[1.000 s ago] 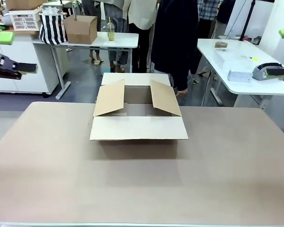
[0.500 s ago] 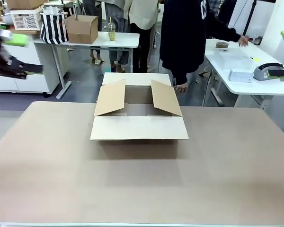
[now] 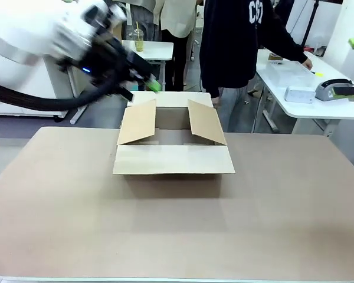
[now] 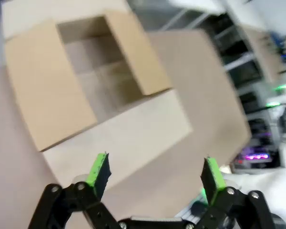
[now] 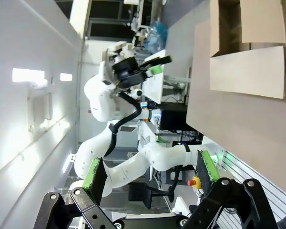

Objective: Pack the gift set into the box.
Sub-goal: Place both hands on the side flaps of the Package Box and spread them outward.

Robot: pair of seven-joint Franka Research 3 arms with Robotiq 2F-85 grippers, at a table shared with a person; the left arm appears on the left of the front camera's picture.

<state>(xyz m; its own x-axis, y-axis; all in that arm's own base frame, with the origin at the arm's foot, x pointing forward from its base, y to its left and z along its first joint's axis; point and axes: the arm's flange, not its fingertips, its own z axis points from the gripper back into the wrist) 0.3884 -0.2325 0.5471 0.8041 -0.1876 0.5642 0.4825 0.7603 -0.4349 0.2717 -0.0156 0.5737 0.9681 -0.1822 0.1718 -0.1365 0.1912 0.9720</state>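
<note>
Green-padded left claw [image 4: 155, 162] gapes wide, empty, seemingly above the box [image 4: 47, 88]; right claw [image 5: 150, 162] likewise spread.

Plain brown cardboard box [image 3: 173, 159], upright on the table [image 3: 177, 236], four flaps spread open

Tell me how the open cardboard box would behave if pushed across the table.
The box looks empty inside, so it is probably light and would slide easily on the table. Its flaps stand open, so they would likely bend rather than carry a push. Low and wide, it seems unlikely to tip.
</note>
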